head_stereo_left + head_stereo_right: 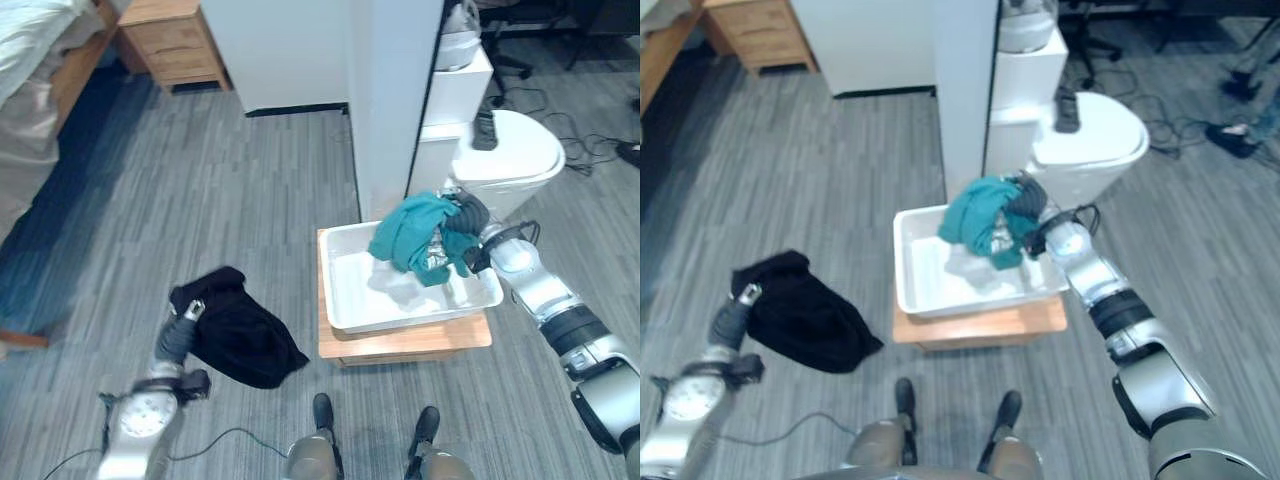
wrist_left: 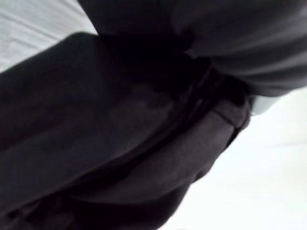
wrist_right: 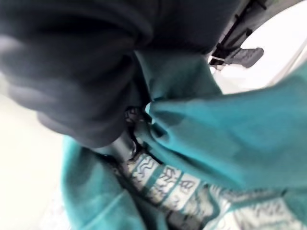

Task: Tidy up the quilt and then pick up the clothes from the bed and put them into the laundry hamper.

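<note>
Down at our 7 o'clock, nearest to us, our left hand (image 1: 183,333) has its fingers gathered into the top edge of a black garment (image 1: 240,335); the left wrist view shows dark cloth bunched tight against the hand, so we judge it closed on that cloth. From the hand the garment spreads toward 4 o'clock, its long axis slanting across the grey plank floor (image 1: 230,190); we cannot tell whether its far end rests on the boards or hangs just clear.

At 2 o'clock our right hand (image 1: 469,213) sits over the far right corner of the white hamper (image 1: 342,300), which stands on a low wooden stool (image 1: 410,343). A teal garment (image 1: 415,235) hangs from it toward 9 o'clock, above the bin's open interior. The right wrist view shows teal and patterned cloth packed against the hand, so we judge it clenched on that garment.

What matters for us next: the teal piece already lies over the hamper, almost straight above the opening, while the black one is well apart, with the bin at its 3 o'clock. Our right hand is plainly the nearer.
</note>
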Controlling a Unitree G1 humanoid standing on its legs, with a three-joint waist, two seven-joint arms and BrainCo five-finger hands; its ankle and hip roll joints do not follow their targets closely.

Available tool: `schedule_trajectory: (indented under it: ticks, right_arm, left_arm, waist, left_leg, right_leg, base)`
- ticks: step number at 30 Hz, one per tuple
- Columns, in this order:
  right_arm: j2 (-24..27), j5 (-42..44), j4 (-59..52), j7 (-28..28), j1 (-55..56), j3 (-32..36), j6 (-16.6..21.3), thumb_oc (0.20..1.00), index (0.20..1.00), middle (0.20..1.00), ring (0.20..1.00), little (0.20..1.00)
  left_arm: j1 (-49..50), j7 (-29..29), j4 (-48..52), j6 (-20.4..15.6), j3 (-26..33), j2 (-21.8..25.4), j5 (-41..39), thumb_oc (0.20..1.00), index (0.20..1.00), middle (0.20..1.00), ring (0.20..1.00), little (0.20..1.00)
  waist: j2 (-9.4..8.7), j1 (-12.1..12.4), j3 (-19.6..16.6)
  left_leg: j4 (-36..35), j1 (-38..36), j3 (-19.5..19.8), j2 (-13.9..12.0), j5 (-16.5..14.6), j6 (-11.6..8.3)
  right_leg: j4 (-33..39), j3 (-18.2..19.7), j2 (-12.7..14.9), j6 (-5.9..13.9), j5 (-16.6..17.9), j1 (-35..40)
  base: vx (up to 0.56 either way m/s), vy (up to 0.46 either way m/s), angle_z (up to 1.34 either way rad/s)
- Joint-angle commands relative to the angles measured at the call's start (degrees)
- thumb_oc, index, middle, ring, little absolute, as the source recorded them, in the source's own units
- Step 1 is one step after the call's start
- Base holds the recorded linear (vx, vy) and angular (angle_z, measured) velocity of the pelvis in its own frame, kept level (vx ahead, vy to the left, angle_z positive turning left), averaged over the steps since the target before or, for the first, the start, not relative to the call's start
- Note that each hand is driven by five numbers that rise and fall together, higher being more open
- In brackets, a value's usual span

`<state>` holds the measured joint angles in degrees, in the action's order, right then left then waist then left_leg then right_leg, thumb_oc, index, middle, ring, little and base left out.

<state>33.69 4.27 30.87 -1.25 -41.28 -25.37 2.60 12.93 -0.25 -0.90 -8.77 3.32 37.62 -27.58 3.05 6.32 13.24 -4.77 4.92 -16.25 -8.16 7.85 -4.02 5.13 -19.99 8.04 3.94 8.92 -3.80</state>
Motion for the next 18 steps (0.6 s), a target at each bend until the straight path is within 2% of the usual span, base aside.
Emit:
schedule_trajectory:
  ticks: [1, 2, 3, 4, 6, 8, 12, 15, 16, 17, 18]
  right_arm:
    - [0.25, -9.74, -1.73, -3.95, -4.41, -1.76, 2.80, 1.000, 1.000, 1.000, 1.000, 1.000]
    - [0.13, -13.30, -2.27, -4.80, -3.62, -2.33, 2.77, 1.000, 1.000, 1.000, 1.000, 1.000]
    - [0.14, -13.37, -2.31, -4.82, -3.60, -2.27, 2.76, 1.000, 1.000, 1.000, 1.000, 1.000]
    - [0.00, -21.52, -4.01, -7.22, -1.65, -3.26, 3.16, 1.000, 1.000, 1.000, 1.000, 1.000]
    - [-0.70, -25.72, -6.33, -8.42, 1.29, -3.78, 4.25, 1.000, 1.000, 1.000, 1.000, 1.000]
    - [0.90, -28.49, -8.60, -8.87, 3.76, -3.51, 4.98, 1.000, 1.000, 1.000, 1.000, 1.000]
    - [4.06, -30.58, -15.98, -8.11, 10.46, -0.28, 5.84, 1.000, 1.000, 1.000, 1.000, 1.000]
    - [6.72, -30.11, -21.48, -7.28, 15.38, 2.79, 6.83, 1.000, 1.000, 1.000, 1.000, 1.000]
    - [6.85, -30.09, -21.74, -7.16, 15.61, 3.05, 6.75, 1.000, 1.000, 1.000, 1.000, 1.000]
    - [7.60, -29.25, -24.78, -5.98, 18.54, 4.09, 7.63, 1.000, 1.000, 1.000, 1.000, 1.000]
    - [7.73, -28.83, -25.61, -5.78, 19.80, 4.65, 8.08, 1.000, 1.000, 1.000, 1.000, 1.000]
  left_arm:
    - [-9.47, -0.73, 8.99, -5.92, 3.34, 7.26, -1.89, 0.200, 0.200, 0.200, 0.200, 0.200]
    - [-10.86, -0.57, 10.45, -5.92, 3.11, 7.98, -1.11, 0.200, 0.200, 0.200, 0.200, 0.200]
    - [-10.91, -0.55, 10.47, -5.89, 3.09, 7.99, -1.09, 0.200, 0.200, 0.200, 0.200, 0.200]
    - [-14.58, -0.43, 13.47, -5.90, 0.94, 7.96, -0.43, 0.200, 0.200, 0.200, 0.200, 0.200]
    - [-19.75, -1.11, 15.99, -5.64, -2.89, 7.47, 0.05, 0.200, 0.200, 0.200, 0.200, 0.200]
    - [-24.07, -1.35, 16.35, -5.07, -6.78, 7.02, 0.62, 0.200, 0.200, 0.200, 0.200, 0.200]
    - [-31.00, -1.42, 12.91, -5.03, -14.78, 2.55, 3.60, 0.200, 0.200, 0.200, 0.200, 0.200]
    - [-36.68, 0.73, 10.02, -4.74, -18.61, -0.86, 7.64, 0.200, 0.200, 0.200, 0.200, 0.200]
    - [-36.86, 0.78, 9.91, -4.78, -18.79, -0.95, 7.70, 0.200, 0.200, 0.200, 0.200, 0.200]
    - [-39.83, 2.59, 6.24, -4.08, -20.68, -3.66, 10.55, 0.200, 0.200, 0.200, 0.200, 0.200]
    - [-41.10, 3.35, 4.77, -3.86, -21.48, -4.80, 12.04, 0.200, 0.200, 0.200, 0.200, 0.200]
  waist:
    - [-1.27, -0.31, 0.38]
    - [-1.03, -0.54, 0.31]
    - [-1.04, -0.52, 0.29]
    - [-0.80, -1.14, 0.13]
    - [-0.89, -2.42, -0.25]
    - [-1.09, -3.48, -0.57]
    - [-1.77, -7.94, -0.99]
    - [-1.97, -11.29, -1.31]
    - [-1.95, -11.07, -1.34]
    - [-1.95, -13.46, -1.43]
    - [-1.88, -14.10, -1.65]
  left_leg:
    - [-0.23, -3.71, 0.78, -3.03, -4.29, -4.43]
    - [-0.23, -4.06, 0.84, -3.09, -4.55, -4.48]
    - [-0.23, -3.89, 0.85, -3.09, -4.37, -4.44]
    - [-0.23, -4.45, 0.75, -3.27, -4.49, -4.46]
    - [-0.23, -5.40, 0.41, -3.48, -4.99, -4.57]
    - [-0.23, -6.30, 0.08, -3.54, -5.28, -4.54]
    - [-0.23, -8.52, -1.82, -3.77, -5.99, -4.48]
    - [-0.23, -9.97, -3.73, -3.91, -6.66, -4.40]
    - [-0.23, -9.83, -3.82, -3.91, -6.45, -4.37]
    - [-0.23, -10.86, -5.31, -4.08, -6.98, -4.33]
    - [-0.23, -11.15, -6.01, -4.17, -7.14, -4.29]
  right_leg:
    - [-0.13, -0.46, 5.25, 6.23, -5.95, 4.06]
    - [-0.13, -0.50, 5.19, 6.26, -6.29, 4.48]
    - [-0.13, -0.50, 5.19, 6.20, -6.13, 4.32]
    - [-0.13, -0.36, 5.07, 6.13, -6.49, 4.84]
    - [-0.13, -0.06, 4.84, 6.06, -7.05, 5.55]
    - [-0.13, 0.48, 4.65, 5.99, -7.20, 6.02]
    - [-0.13, 2.74, 4.20, 5.96, -7.30, 6.23]
    - [-0.13, 4.74, 3.89, 6.15, -7.12, 5.73]
    - [-0.13, 4.84, 3.88, 6.07, -6.92, 5.53]
    - [-0.13, 6.22, 3.57, 6.35, -6.94, 5.21]
    - [-0.13, 6.77, 3.44, 6.40, -6.78, 4.79]
  base:
    - [0.02, -0.023, 0.14]
    - [0.02, -0.023, 0.12]
    - [0.02, -0.024, 0.14]
    - [0.01, -0.031, 0.12]
    - [0.02, -0.050, 0.06]
    - [0.02, -0.039, -0.03]
    - [0.04, -0.017, -0.24]
    - [0.02, -0.008, -0.50]
    - [0.01, 0.002, -0.52]
    - [0.02, 0.009, -0.57]
    - [0.04, -0.001, -0.58]
